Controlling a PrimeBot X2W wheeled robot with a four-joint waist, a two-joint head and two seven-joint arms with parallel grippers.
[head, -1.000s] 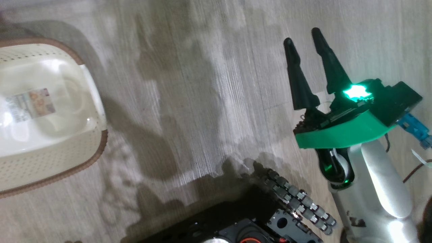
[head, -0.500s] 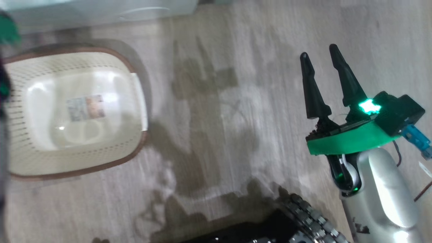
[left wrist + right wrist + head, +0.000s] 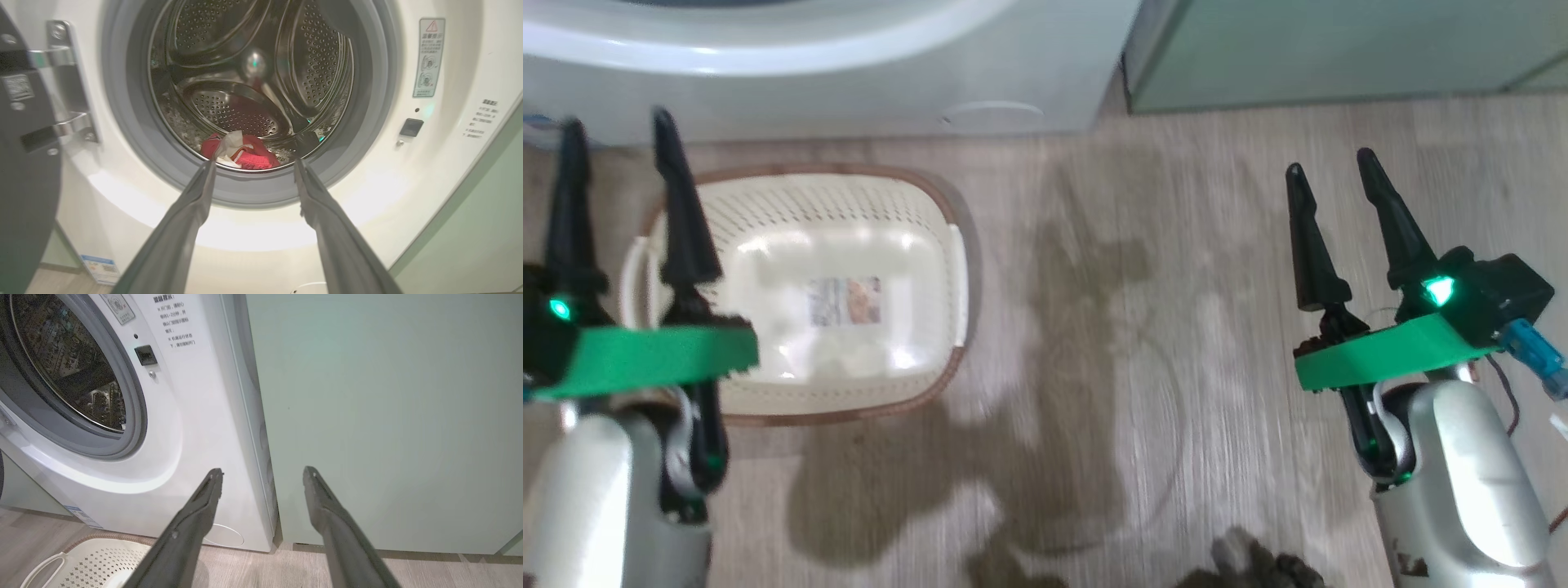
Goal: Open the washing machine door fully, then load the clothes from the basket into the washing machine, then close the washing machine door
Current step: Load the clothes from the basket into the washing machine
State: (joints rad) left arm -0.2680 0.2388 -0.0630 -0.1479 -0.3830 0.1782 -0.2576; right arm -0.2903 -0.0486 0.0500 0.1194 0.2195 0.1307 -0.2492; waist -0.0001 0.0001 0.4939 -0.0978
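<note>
The washing machine (image 3: 429, 163) stood with its drum mouth uncovered. The washing machine door (image 3: 22, 171) hung swung wide at the machine's hinge side, probably to leave room for loading. The basket (image 3: 849, 204) sat on the floor just before the machine; the head view gave its bare, labelled bottom. The left wrist view looked into the drum, where the clothes (image 3: 241, 151) lay low near the mouth. The left pincer (image 3: 617, 122) hovered over the basket and the right pincer (image 3: 1327, 159) beyond the machine's other side. Both were spread wide and empty, so closing the door seemed to be the step left.
</note>
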